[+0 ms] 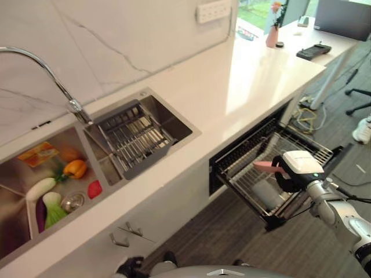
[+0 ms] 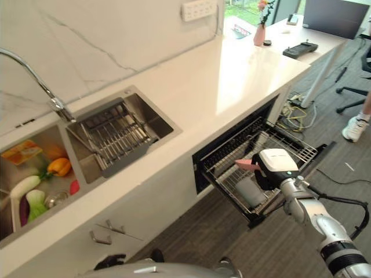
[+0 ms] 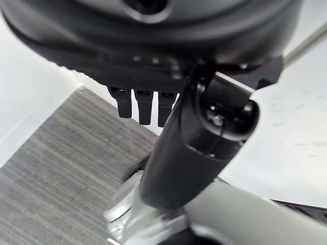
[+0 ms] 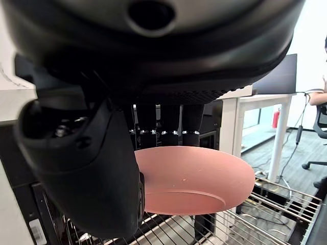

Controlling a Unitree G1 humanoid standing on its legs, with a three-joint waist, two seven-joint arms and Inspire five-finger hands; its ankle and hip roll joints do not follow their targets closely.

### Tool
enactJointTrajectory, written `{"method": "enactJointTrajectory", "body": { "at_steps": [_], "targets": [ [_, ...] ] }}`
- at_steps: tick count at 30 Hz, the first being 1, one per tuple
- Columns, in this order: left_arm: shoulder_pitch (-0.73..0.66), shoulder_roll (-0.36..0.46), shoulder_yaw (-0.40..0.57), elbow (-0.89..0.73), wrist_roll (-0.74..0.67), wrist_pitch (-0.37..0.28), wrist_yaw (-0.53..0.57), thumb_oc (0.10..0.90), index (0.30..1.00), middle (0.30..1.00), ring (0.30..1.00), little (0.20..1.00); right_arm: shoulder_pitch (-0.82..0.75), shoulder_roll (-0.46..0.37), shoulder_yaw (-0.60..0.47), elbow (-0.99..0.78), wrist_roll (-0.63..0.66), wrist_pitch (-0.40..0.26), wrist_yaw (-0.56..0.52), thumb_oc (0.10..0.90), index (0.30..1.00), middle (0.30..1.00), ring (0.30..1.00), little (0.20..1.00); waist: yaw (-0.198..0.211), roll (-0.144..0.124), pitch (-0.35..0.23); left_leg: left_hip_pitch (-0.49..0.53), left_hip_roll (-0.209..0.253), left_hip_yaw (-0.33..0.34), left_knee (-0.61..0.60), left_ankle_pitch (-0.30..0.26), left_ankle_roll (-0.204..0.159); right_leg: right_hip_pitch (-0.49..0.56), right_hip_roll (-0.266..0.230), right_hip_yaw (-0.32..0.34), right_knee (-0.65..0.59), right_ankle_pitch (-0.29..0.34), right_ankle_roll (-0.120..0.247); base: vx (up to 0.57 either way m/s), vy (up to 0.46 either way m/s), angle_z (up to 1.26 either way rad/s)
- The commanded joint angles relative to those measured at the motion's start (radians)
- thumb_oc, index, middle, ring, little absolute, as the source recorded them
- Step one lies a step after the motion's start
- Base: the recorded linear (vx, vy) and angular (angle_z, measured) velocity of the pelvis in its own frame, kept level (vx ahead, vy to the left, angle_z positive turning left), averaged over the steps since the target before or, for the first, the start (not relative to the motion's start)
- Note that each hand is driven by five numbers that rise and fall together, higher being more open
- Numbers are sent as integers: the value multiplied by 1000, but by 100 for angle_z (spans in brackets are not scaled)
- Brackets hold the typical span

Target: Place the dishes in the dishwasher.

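Pink plate (image 4: pixel 196 178) pinched between thumb and fingers of right hand (image 1: pixel 297 171), held over pulled-out dishwasher rack (image 1: pixel 316 152), not yet set down. Grey cup (image 2: pixel 250 191) lies in rack. Left hand (image 3: pixel 145 104) idle, fingers straight. Placement pending.

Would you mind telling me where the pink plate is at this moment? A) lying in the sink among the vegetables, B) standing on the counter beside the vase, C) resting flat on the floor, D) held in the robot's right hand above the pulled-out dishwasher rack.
D: the right hand pinches the pink plate between thumb and fingers, just above the wire dishwasher rack, which is pulled out below the counter.
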Motion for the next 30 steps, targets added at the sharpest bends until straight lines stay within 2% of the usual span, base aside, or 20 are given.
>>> {"method": "enactJointTrajectory", "body": {
  "at_steps": [1,3,7,9,13,24,25,28,29,30],
  "targets": [
    [-60,-11,-6,33,8,-30,0,800,900,900,900,900,-177,-7,21,28,5,-10,-84,400,300,300,300,300,21,-28,-18,-22,-52,-8,38,-87,-4,75,-51,-30,-48,-69,38,10,65,12],
    [-56,-19,-10,67,3,-35,-4,800,900,900,900,900,-202,19,48,161,-9,15,-103,400,300,300,300,300,34,-15,-18,-31,-62,-30,17,-71,-2,77,-58,-55,-47,-66,41,-5,43,33],
    [-53,-25,-43,56,-1,-41,-11,800,900,900,900,900,-245,40,68,282,3,36,-128,400,300,300,300,300,45,0,-18,-51,-68,-51,15,-63,-3,78,-62,-82,-47,-64,42,-10,17,35],
    [-52,-21,-71,31,-10,-47,-23,800,900,900,900,900,-277,63,86,374,33,46,-130,800,900,900,900,900,57,13,-18,-62,-72,-65,14,-56,-2,82,-66,-104,-47,-63,43,-3,12,27],
    [-44,-16,-95,4,-16,-47,-29,800,900,900,900,900,-285,92,72,415,87,52,-134,800,900,900,900,900,62,25,-19,-68,-79,-78,13,-52,-1,90,-71,-129,-47,-62,46,7,15,19],
    [-40,-19,-100,-1,-13,-41,-31,800,900,900,900,900,-249,101,33,345,108,54,-135,800,900,900,900,900,50,21,-20,-62,-76,-75,13,-56,1,96,-70,-133,-46,-62,45,-1,-4,4],
    [-64,-31,-66,10,-15,-20,-6,800,900,900,900,900,-144,190,-143,163,303,29,-185,800,900,900,900,900,1,-8,-25,-17,-55,-35,16,-76,6,87,-55,-66,-45,-67,37,26,-56,-4],
    [-85,-32,-42,2,-20,-20,6,800,900,900,900,900,-82,194,-241,23,327,19,-200,800,900,900,900,900,-30,-21,-28,10,-47,-6,17,-89,8,74,-46,-17,-44,-68,35,24,-31,-41],
    [-85,-32,-42,2,-20,-20,6,800,900,900,900,900,-82,194,-241,23,327,19,-200,800,900,900,900,900,-30,-21,-28,10,-47,-6,17,-89,8,74,-46,-17,-44,-68,35,23,-10,-92],
    [-103,-36,-30,-8,-26,-21,18,800,900,900,900,900,-58,189,-315,-46,330,18,-236,800,900,900,900,900,-58,-29,-31,31,-44,23,18,-100,11,62,-41,22,-43,-65,36,33,-3,-105]
  ]
}}
